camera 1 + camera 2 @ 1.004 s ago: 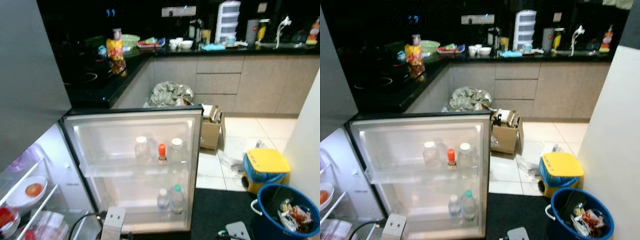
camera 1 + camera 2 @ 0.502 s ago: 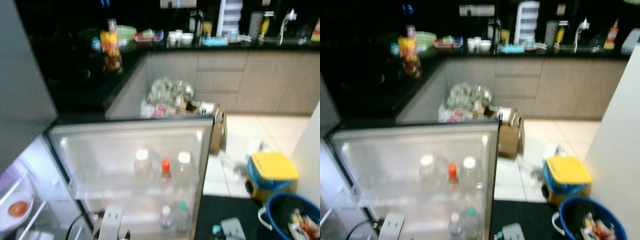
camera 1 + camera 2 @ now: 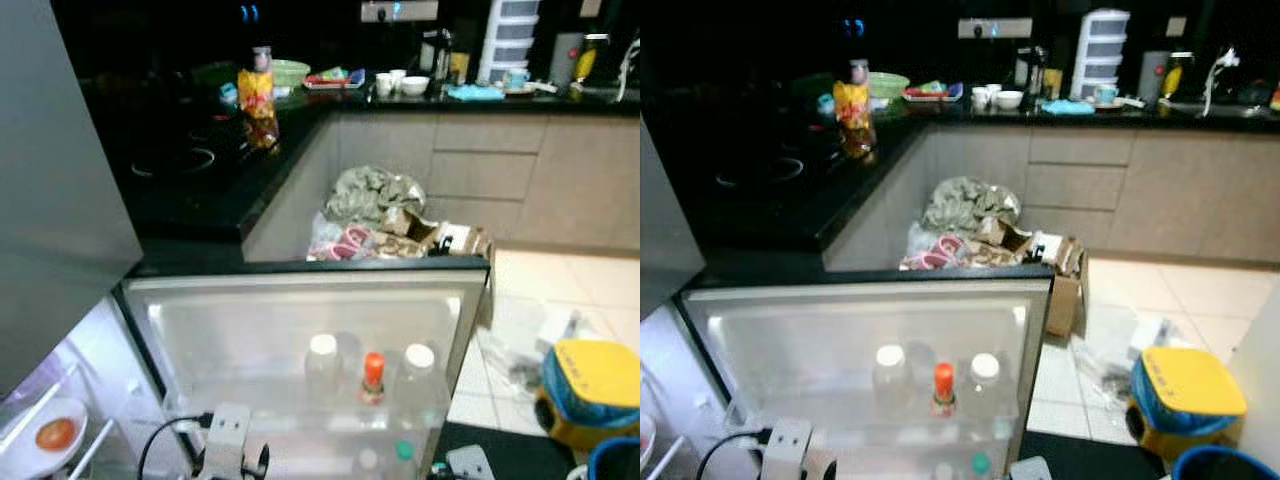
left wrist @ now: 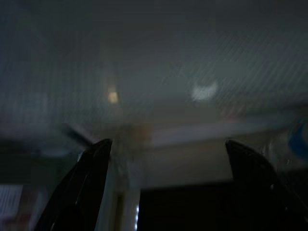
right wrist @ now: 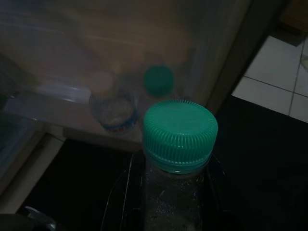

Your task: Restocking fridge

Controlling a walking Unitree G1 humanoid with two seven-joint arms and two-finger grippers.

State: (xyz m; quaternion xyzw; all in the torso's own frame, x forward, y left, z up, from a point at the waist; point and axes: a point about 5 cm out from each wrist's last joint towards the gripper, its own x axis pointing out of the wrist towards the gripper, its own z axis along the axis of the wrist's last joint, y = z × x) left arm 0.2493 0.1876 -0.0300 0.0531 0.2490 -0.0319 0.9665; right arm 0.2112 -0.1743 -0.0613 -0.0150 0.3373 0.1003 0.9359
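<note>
At the lower left of the head views, a bowl (image 3: 55, 440) with something red-orange in it sits on a shelf inside the open fridge. At the bottom edge, the left claw (image 4: 166, 187) shows its two black fingers (image 4: 79, 187) spread wide with nothing between them, blurred pale fridge plastic ahead of them. The open fridge door (image 3: 300, 340) fills the lower centre; its upper rack holds two white-capped bottles (image 3: 322, 362) with a small orange-capped bottle (image 3: 373, 376) between them. Lower in the door stand a green-capped bottle (image 5: 159, 82) and a clear one (image 5: 111, 108) beside it. Above, on the dark surface (image 3: 190, 190) at upper left, stands a yellow packet (image 3: 257, 95). Behind the door lie a heap of bags and a cardboard box (image 3: 445, 238). In the right wrist view, the right claw (image 5: 168, 192) is clenched around a bottle with a green cap (image 5: 179, 132), held just in front of the door's lower rack, over a dark mat (image 5: 269, 159). A yellow bin (image 3: 590, 385) sits at lower right.
</note>
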